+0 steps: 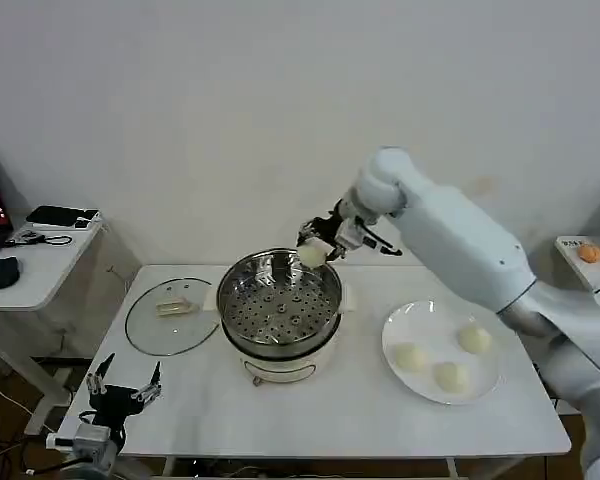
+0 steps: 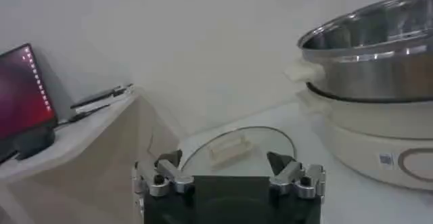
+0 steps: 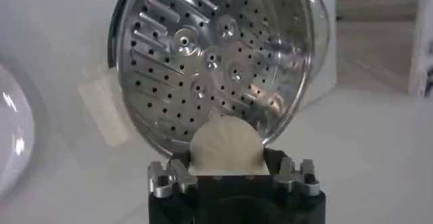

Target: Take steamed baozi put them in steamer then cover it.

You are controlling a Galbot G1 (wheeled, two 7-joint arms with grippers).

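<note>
Low at the near-left corner of the bench (image 1: 280, 420), the left hand (image 1: 123, 391) waits idle, fingers spread with nothing between them. The right hand (image 3: 233, 172) is clamped on one steamed baozi (image 3: 225, 145), held above the far rim of the steamer (image 1: 280, 305), at the edge of the perforated tray (image 3: 210, 63) and not over its middle. That tray looks bare so far. Three more buns (image 1: 450, 358) sit on the white plate (image 1: 400, 325) to the steamer's right. On its other side the glass lid (image 1: 170, 315) lies flat on the bench, so covering is not yet done.

The main risk, as I judge it, is letting go this close to the rim: the bun could clip the steel edge and roll off behind the pot. A soft bun may also cling to a finger pad and come away lopsided, or be dented by a hard squeeze. Moving further over the tray and lower before releasing would help.
</note>
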